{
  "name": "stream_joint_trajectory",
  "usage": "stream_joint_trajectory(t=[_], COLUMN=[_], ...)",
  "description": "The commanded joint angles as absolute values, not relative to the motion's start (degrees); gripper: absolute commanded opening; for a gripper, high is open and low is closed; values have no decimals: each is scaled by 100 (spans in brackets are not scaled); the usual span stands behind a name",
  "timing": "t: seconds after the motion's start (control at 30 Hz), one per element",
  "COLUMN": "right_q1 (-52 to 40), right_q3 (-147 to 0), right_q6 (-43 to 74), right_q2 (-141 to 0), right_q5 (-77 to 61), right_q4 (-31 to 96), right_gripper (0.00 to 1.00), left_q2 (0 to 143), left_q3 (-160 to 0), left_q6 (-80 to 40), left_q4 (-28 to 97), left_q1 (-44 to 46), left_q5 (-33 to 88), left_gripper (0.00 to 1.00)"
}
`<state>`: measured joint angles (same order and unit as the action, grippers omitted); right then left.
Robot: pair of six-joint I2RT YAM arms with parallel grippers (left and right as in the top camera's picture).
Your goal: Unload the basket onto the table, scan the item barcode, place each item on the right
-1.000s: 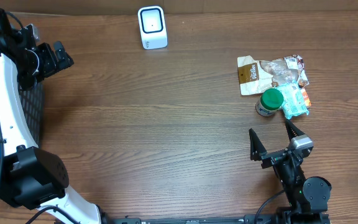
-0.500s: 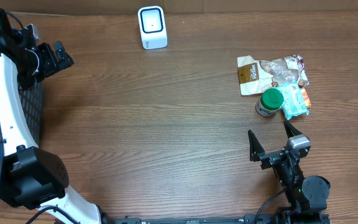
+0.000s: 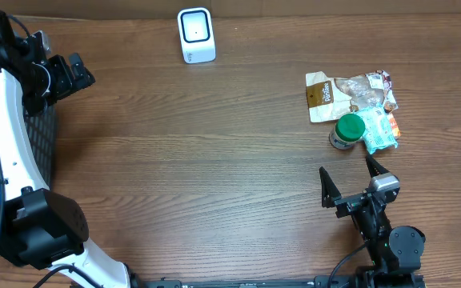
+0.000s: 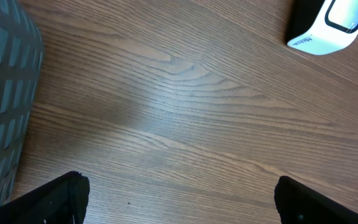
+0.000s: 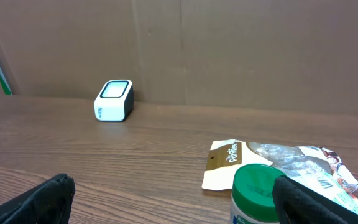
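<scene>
A white barcode scanner (image 3: 196, 35) stands at the table's far edge, also seen in the right wrist view (image 5: 114, 99) and the left wrist view (image 4: 331, 25). The items lie in a pile at the right: a green-lidded jar (image 3: 347, 130) (image 5: 260, 193), a tan snack bag (image 3: 349, 96) (image 5: 232, 162) and a teal packet (image 3: 378, 132). My right gripper (image 3: 347, 166) (image 5: 176, 202) hangs open just short of the jar, holding nothing; its right finger (image 5: 322, 202) overlaps the lid in view. My left gripper (image 3: 85, 70) (image 4: 182, 199) is open over bare wood at the far left.
A dark mesh basket (image 3: 46, 144) (image 4: 5, 106) stands at the left edge beside the left arm. A cardboard wall (image 5: 229, 50) rises behind the table. Bare wood lies between the scanner and the pile.
The right gripper has stayed almost still near the jar. The left arm and the items have not moved.
</scene>
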<state>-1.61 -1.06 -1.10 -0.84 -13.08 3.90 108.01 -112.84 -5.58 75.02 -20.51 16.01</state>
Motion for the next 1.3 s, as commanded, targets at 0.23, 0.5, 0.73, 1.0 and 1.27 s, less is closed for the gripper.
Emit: stream_joint_trajectory(t=[0.23, 0.5, 0.73, 1.0, 1.27], right_q1=[-187, -187, -187, -187, -187], right_q3=[-45, -45, -45, -45, -45], right_q6=[-137, -137, -137, -137, -137], right_q2=[-16, -16, -16, -16, -16], right_q5=[-1264, -1264, -1264, -1264, -1264], right_q4=[355, 355, 355, 355, 355], right_gripper=[100, 100, 100, 100, 100], left_q2=[10860, 10862, 10455, 9515, 8715], left_q3=[-11262, -11262, -11262, -11262, -11262], left_q6=[-532, -532, -532, -532, -504], left_q4=[7491, 7491, 7491, 7494, 7507], left_q1=[-2067, -2064, -1925, -1247, -331], left_q5=[1605, 1608, 1603, 1605, 1584], left_gripper=[100, 100, 100, 100, 99])
